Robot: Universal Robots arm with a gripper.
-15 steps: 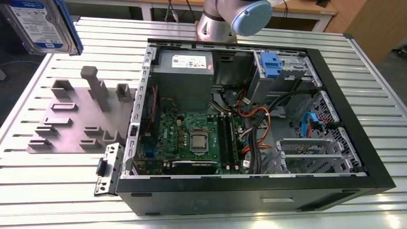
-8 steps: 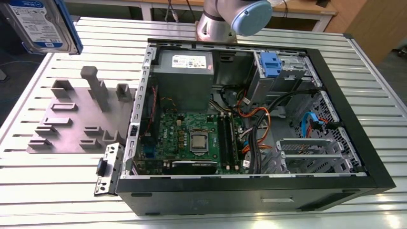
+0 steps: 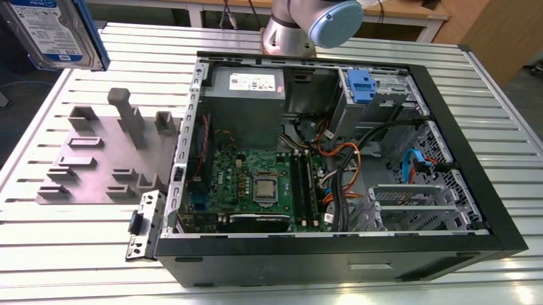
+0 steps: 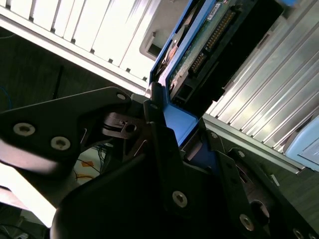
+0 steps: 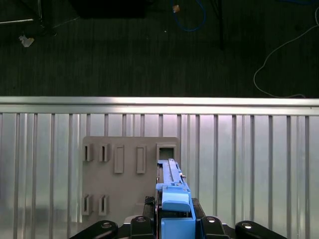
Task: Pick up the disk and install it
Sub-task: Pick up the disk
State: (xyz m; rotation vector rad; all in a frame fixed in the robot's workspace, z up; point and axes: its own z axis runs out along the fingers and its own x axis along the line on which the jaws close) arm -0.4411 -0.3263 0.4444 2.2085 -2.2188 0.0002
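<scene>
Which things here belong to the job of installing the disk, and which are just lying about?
Job: the disk, held in the gripper; open computer case, probably its destination.
Lying about: grey holder plate; slatted table.

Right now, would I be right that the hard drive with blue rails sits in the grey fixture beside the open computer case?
Not quite: the hard drive is held in the hand above the grey fixture, as the first wrist view shows. The fixture does lie beside the open computer case.
</scene>
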